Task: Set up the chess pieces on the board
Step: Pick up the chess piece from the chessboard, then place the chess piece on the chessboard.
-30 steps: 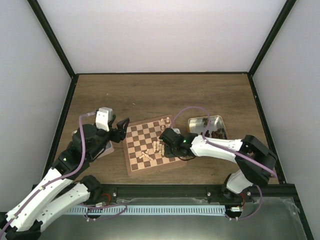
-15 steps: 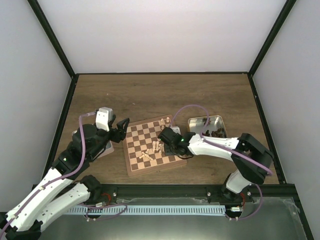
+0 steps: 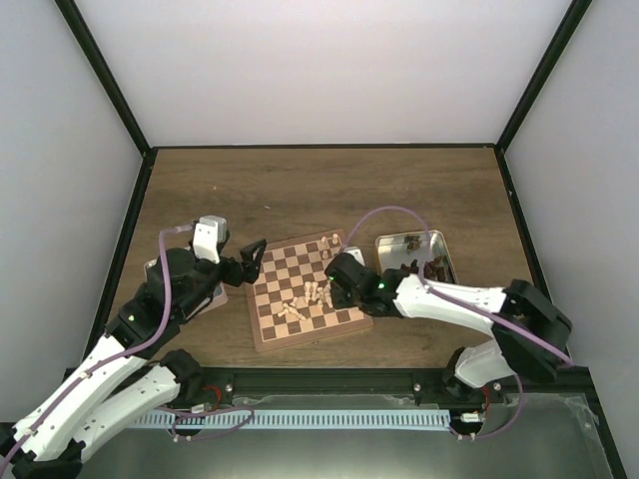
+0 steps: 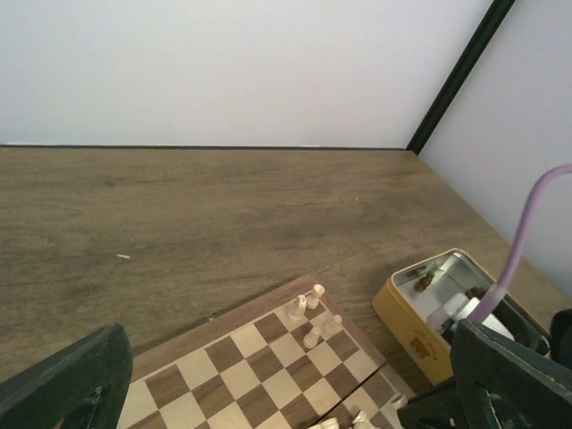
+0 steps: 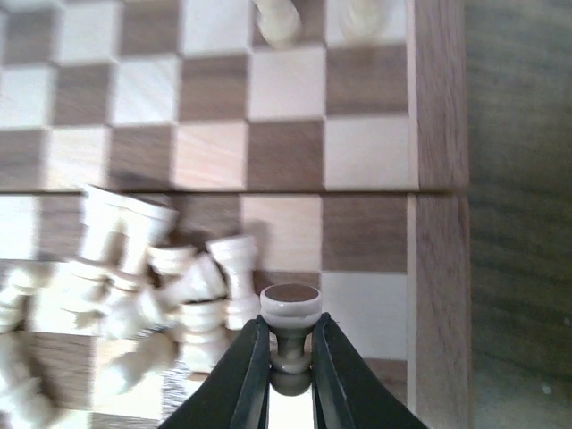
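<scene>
The board (image 3: pixel 272 272) lies at the table's near middle. A heap of toppled cream chess pieces (image 3: pixel 303 301) covers its near right squares, and several stand at its far right corner (image 3: pixel 332 242). My right gripper (image 3: pixel 335 290) is at the heap's right edge. In the right wrist view it (image 5: pixel 290 350) is shut on one cream piece (image 5: pixel 289 304) by the stem, round base towards the camera, beside the heap (image 5: pixel 152 286). My left gripper (image 3: pixel 256 249) hovers open at the board's left far edge; its wide-apart fingers (image 4: pixel 76 384) frame the standing pieces (image 4: pixel 310 313) and hold nothing.
A silver tin (image 3: pixel 431 242) with dark pieces stands just right of the board; its yellow wall (image 4: pixel 420 326) shows in the left wrist view. Another tin (image 3: pixel 214 297) lies mostly hidden under the left arm. Black frame posts and pale walls enclose the table.
The right gripper's jaws have shut on a cream piece at the heap's edge, and its arm has shifted. The left gripper has opened wider and edged right towards the board.
</scene>
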Motion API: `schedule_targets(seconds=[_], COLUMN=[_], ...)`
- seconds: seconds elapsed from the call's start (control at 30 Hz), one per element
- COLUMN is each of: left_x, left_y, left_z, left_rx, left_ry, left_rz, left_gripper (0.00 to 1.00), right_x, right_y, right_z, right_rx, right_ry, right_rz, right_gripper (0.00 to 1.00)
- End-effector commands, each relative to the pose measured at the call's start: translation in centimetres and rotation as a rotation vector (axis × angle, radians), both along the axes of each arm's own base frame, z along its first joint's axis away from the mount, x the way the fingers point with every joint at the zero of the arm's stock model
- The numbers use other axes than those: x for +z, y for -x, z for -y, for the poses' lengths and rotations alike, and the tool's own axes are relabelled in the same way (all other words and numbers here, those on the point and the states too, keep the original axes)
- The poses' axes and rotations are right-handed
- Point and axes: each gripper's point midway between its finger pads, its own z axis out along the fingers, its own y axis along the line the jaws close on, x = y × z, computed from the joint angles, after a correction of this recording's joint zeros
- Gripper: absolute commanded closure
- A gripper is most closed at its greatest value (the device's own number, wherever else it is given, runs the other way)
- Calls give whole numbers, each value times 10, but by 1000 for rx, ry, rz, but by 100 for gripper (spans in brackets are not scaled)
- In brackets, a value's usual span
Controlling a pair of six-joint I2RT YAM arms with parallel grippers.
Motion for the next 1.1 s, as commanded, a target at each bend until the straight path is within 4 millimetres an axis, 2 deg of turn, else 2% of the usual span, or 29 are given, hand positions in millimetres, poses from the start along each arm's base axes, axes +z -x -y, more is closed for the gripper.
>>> schedule_targets(seconds=[0.0, 0.1, 0.23, 0.3, 0.4, 0.47, 0.53, 0.77, 0.87, 0.93, 1.07], left_x=[-1, -5, -22, -34, -56, -65, -72, -78, -90, -100, -108], left_y=[1, 0, 3, 4, 12, 15, 14, 19, 16, 12, 4], left_z=[5, 5, 24, 40, 75, 88, 90, 104, 108, 109, 109], left_rx=[-17, -8, -76, -129, -282, -335, -331, -406, -381, -351, -298], left_ry=[53, 76, 147, 179, 217, 250, 267, 335, 362, 352, 366], left_rz=[-17, -29, -116, -201, -330, -375, -390, -417, -508, -551, -592], left_gripper=[0, 0, 0, 0, 0, 0, 0, 1, 11, 22, 37], right_x=[44, 56, 66, 70, 75, 81, 88, 100, 106, 110, 113], right_y=[-17, -21, -24, -23, -21, -17, -14, 1, 3, 4, 5], right_z=[-16, -19, -30, -36, -43, -48, -51, -65, -68, -71, -74], right_rx=[69, 95, 146, 178, 230, 268, 301, 433, 463, 488, 515], right_ry=[-119, -162, -211, -238, -275, -311, -347, -417, -439, -446, -446], right_rz=[197, 266, 331, 355, 395, 418, 447, 487, 515, 534, 557], right_gripper=[90, 89, 90, 90, 89, 89, 89, 90, 90, 90, 90])
